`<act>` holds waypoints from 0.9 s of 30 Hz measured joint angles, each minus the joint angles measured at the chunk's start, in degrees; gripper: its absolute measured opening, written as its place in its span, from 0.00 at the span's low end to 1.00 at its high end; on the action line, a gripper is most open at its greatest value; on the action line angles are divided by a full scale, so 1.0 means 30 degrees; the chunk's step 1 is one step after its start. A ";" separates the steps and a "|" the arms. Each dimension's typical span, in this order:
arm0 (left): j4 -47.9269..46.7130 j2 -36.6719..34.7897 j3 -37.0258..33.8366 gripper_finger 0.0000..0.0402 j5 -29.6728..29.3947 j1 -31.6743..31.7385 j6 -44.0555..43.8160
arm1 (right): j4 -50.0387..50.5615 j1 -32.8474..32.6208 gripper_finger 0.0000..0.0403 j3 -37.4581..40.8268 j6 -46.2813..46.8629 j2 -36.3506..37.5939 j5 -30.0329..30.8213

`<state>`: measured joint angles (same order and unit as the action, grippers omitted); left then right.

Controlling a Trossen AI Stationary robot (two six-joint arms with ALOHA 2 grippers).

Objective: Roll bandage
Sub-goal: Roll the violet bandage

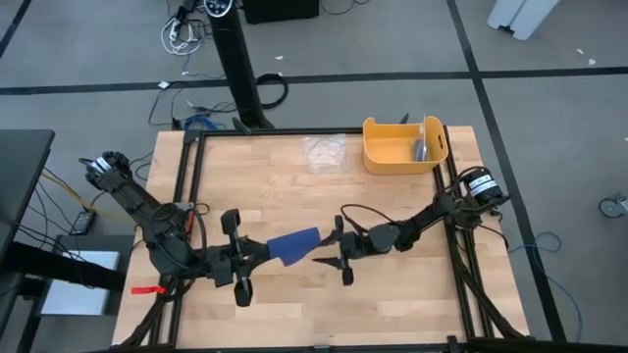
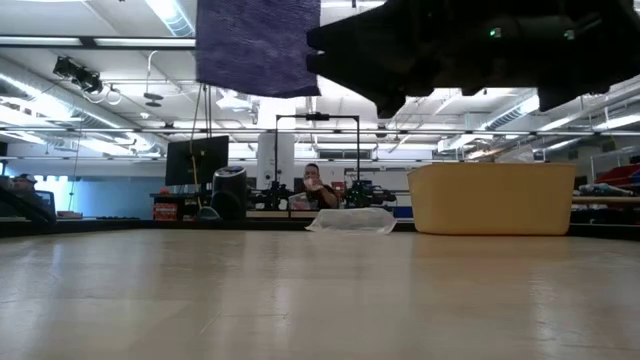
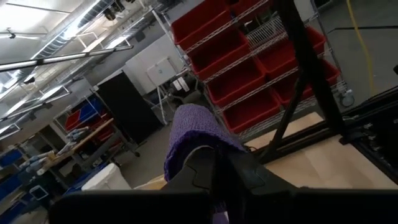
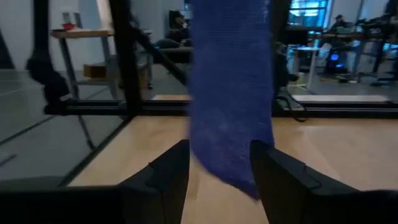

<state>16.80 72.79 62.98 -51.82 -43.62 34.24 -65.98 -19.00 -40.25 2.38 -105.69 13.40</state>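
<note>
The bandage [image 1: 296, 244], a dark-blue cloth band, hangs in the air over the middle of the table, well clear of the wood in the low view [image 2: 258, 45]. My left gripper [image 1: 263, 253] is shut on its left end, and the cloth bulges over the fingertips in the left wrist view [image 3: 194, 127]. My right gripper [image 1: 327, 248] stands open at the bandage's right end. In the right wrist view its two fingers [image 4: 163, 177] stand on either side of the hanging cloth [image 4: 230, 99]. I cannot tell whether they touch it. My left gripper pinches the bandage's left end [image 3: 205, 146] between its two shut fingers, coming level from the table's left side. The cloth folds over the fingertips and hides the exact place of contact. The rest of the band sticks out toward the right and hangs down, lifted clear of the table.
A yellow tub [image 1: 404, 145] stands at the far right of the table with a grey thing in it. A clear plastic wrapper [image 1: 324, 154] lies left of it. Black frame rails [image 1: 186, 196] run along the table's edges. Bare wood lies under and in front of both grippers.
</note>
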 joint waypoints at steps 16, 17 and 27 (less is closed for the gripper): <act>-0.0022 0.0000 0.0000 0.05 -0.0143 0.0000 -0.0061 | 0.0115 -0.1482 0.44 0.0548 -0.1822 0.0448 0.3664; -0.0022 0.0000 0.0000 0.05 -0.0143 0.0000 -0.0088 | 0.0098 -0.1501 0.44 0.0636 -0.1791 0.0554 0.3685; -0.0032 0.0000 0.0000 0.05 -0.0143 0.0000 -0.0124 | -0.0080 -0.0742 0.44 0.0743 -0.1344 0.0954 0.2511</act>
<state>16.70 72.79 62.98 -52.25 -43.62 33.87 -66.22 -21.23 -38.02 -1.65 -102.83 20.93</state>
